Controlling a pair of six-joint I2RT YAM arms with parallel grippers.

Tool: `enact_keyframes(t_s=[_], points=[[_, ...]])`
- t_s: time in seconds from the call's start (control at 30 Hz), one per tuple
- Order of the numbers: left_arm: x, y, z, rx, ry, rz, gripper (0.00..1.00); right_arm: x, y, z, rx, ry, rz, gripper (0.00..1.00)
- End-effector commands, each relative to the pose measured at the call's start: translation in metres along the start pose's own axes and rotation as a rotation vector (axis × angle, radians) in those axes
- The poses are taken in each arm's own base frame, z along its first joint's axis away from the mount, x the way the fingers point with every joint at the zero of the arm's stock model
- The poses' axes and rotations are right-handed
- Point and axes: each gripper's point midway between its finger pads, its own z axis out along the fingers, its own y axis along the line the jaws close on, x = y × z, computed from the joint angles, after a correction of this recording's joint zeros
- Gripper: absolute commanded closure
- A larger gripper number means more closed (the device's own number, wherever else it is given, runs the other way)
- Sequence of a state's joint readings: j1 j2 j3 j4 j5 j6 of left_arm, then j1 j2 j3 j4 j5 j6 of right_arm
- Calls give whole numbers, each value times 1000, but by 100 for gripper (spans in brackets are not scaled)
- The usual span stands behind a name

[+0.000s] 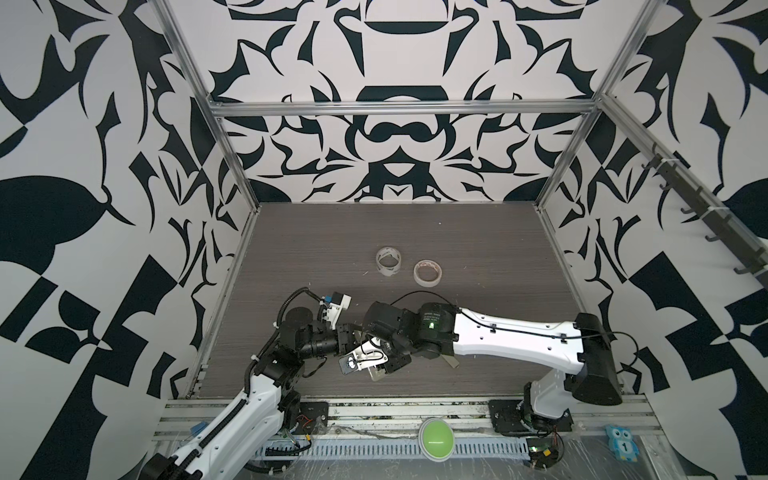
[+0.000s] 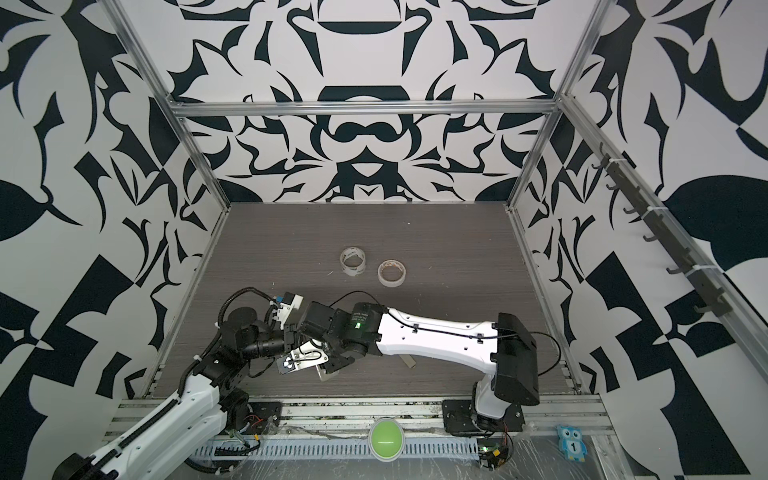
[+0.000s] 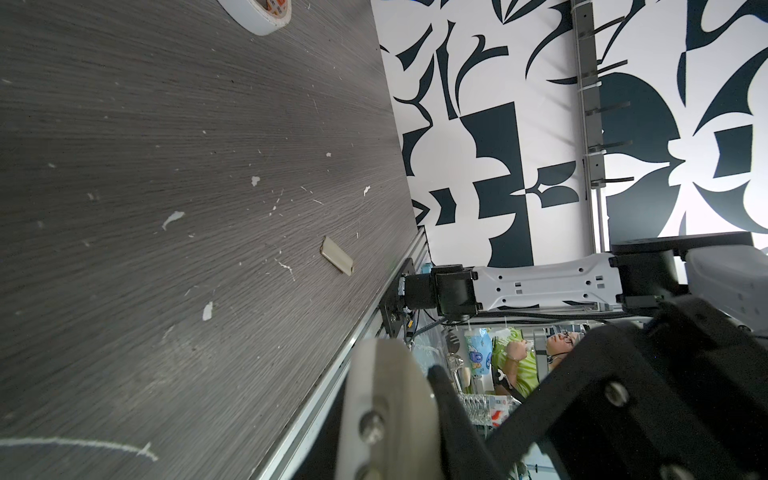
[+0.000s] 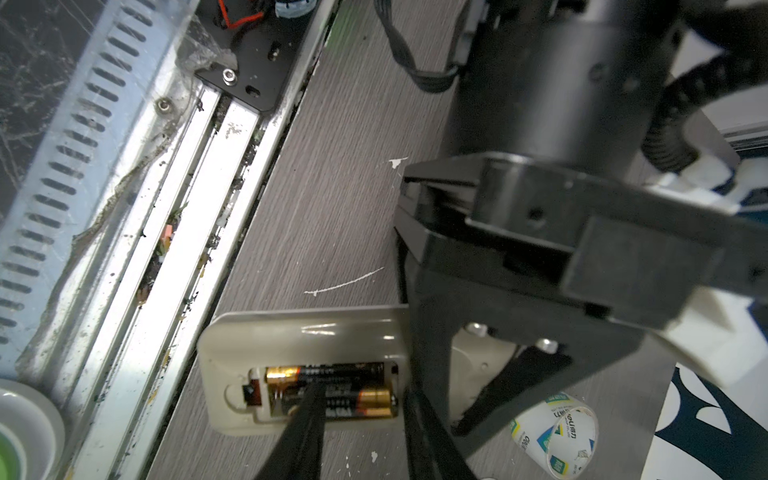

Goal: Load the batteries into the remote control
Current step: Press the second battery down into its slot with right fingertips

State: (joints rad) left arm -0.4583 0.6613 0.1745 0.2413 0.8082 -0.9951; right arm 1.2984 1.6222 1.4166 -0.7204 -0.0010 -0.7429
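Remote control (image 4: 316, 332), back upward, compartment open; near the front edge of the table (image 4: 332, 187), left of the middle.
Batteries (image 4: 345, 370) lie side by side in the compartment; right arm stretched low across the front from its base, wrist bent downward; right gripper (image 4: 363, 390) partly open, one finger across the batteries, the other just past the compartment's end, clasping nothing; left arm folded, forearm pointing toward the middle; left gripper (image 1: 352, 338) clamped on the remote control's other end; battery cover (image 3: 336, 254) flat on the table, apart.

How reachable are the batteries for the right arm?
Likely yes: the remote has its cover off, one of the right fingers lies across the batteries, and the left fingers clamp its other end.
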Motion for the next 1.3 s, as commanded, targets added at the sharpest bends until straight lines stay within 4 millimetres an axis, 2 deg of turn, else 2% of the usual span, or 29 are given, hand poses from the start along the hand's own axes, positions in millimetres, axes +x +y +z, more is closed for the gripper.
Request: enact_keyframes(t_s=[0.0, 0.53, 0.8, 1.07, 1.27], points=[[-7, -19, -2, 35, -12, 51, 100, -6, -9, -5, 42, -14, -10, 65], [-8, -18, -2, 26, -19, 52, 100, 1, -9, -2, 61, -2, 8, 68], [-8, -17, -2, 22, -17, 47, 100, -11, -16, -14, 101, -68, 29, 63], [-8, -16, -2, 19, -16, 42, 100, -21, -25, -37, 154, -136, 51, 62], [-7, -17, -2, 21, -16, 45, 100, -14, -23, -33, 133, -118, 74, 64]])
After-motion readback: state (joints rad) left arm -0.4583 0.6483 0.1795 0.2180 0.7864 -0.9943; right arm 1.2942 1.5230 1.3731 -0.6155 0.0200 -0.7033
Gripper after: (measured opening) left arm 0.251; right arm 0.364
